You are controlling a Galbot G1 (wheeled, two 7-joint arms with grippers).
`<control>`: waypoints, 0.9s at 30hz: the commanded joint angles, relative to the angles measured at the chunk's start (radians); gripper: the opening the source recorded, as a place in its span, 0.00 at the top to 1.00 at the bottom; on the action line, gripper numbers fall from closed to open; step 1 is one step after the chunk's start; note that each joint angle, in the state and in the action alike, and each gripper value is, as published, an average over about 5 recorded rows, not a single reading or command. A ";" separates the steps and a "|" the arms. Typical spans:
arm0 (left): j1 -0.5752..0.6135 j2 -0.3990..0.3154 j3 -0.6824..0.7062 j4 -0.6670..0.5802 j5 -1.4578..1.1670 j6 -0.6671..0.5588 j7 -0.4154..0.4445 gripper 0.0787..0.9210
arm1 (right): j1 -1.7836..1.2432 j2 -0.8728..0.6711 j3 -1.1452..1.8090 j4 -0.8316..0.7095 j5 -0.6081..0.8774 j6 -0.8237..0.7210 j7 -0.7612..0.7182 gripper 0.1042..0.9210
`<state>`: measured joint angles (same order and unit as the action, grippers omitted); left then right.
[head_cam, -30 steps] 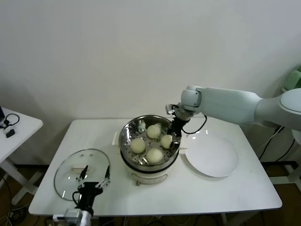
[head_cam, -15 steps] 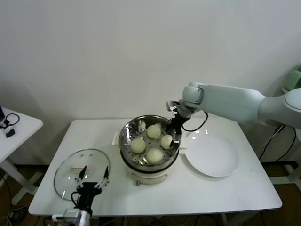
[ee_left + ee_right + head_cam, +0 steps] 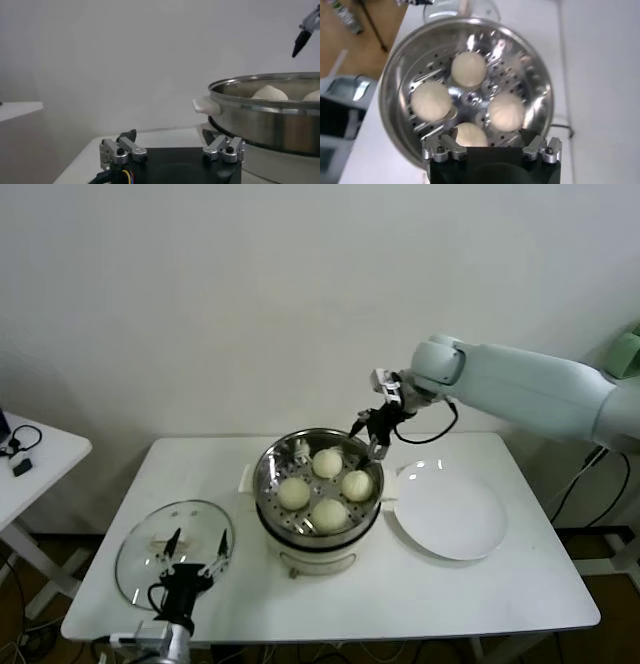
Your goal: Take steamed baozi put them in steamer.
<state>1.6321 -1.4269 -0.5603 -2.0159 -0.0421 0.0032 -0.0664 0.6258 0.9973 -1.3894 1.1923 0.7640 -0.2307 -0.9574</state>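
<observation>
I see a round glass lid [image 3: 175,550] lying flat on the surface's left part, and an empty white plate [image 3: 449,512] just right of the steamer [image 3: 318,496]. The surface [image 3: 500,589] is white, set against a plain pale wall; a small side table [image 3: 35,459] stands off to the left. The steamer holds all four steamed baozi [image 3: 329,513] on its perforated floor. My right claw [image 3: 374,428] hangs above the steamer's rear right rim, fingers spread wide, gripping nothing. My left claw [image 3: 188,569] sits low near the lid, fingers apart, holding nothing
</observation>
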 commanded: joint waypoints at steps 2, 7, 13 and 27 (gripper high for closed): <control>-0.009 0.003 -0.024 0.005 0.021 -0.056 0.015 0.12 | -0.308 -0.291 0.448 0.182 -0.113 0.033 0.249 0.12; 0.004 0.002 -0.029 0.009 0.052 -0.117 0.027 0.12 | -0.498 -0.403 0.610 0.234 -0.164 0.068 0.368 0.12; 0.010 -0.005 -0.031 0.002 0.043 -0.146 0.048 0.12 | -0.823 -0.501 0.906 0.326 -0.164 0.140 0.549 0.12; -0.015 -0.004 -0.059 0.004 -0.037 -0.105 0.095 0.12 | -1.745 -0.208 1.798 0.532 -0.263 0.251 0.702 0.12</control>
<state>1.6310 -1.4331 -0.6098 -2.0136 -0.0411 -0.1201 0.0077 -0.4084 0.6212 -0.2798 1.5579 0.5870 -0.0689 -0.4105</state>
